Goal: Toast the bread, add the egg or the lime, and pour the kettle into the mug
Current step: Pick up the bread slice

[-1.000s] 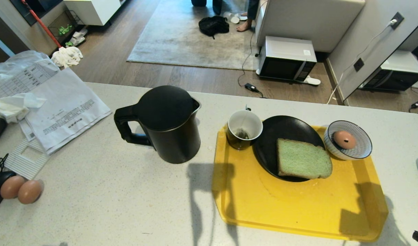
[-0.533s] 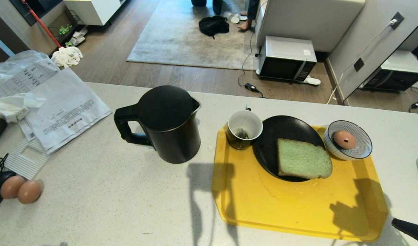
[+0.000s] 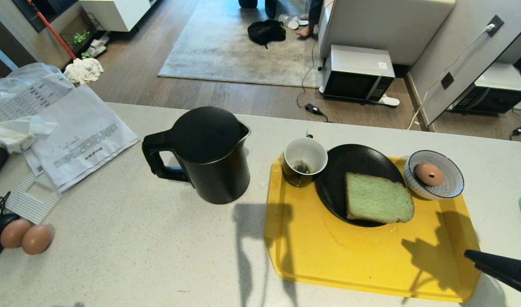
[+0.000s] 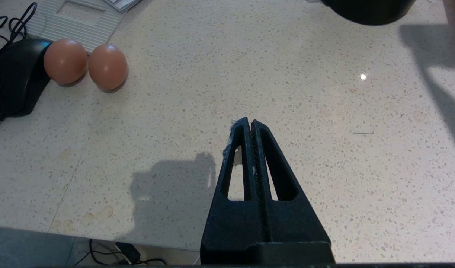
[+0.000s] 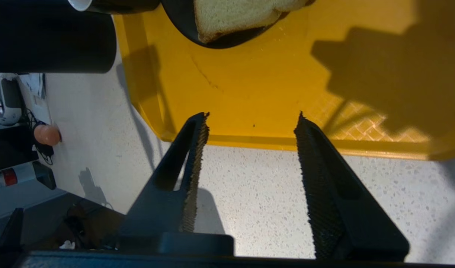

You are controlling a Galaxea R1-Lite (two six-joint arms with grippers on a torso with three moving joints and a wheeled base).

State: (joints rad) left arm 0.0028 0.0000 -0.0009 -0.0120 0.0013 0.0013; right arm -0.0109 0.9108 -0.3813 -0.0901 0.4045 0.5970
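The right gripper (image 5: 251, 123), fingers apart and empty, was positioned nearest the bread (image 5: 236, 15), which lay ahead beyond the fingertips across the tray (image 5: 249, 85).

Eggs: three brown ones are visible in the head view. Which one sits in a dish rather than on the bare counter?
The egg in the striped bowl at the yellow tray's far right corner. The other two eggs lie side by side on the counter, far left.
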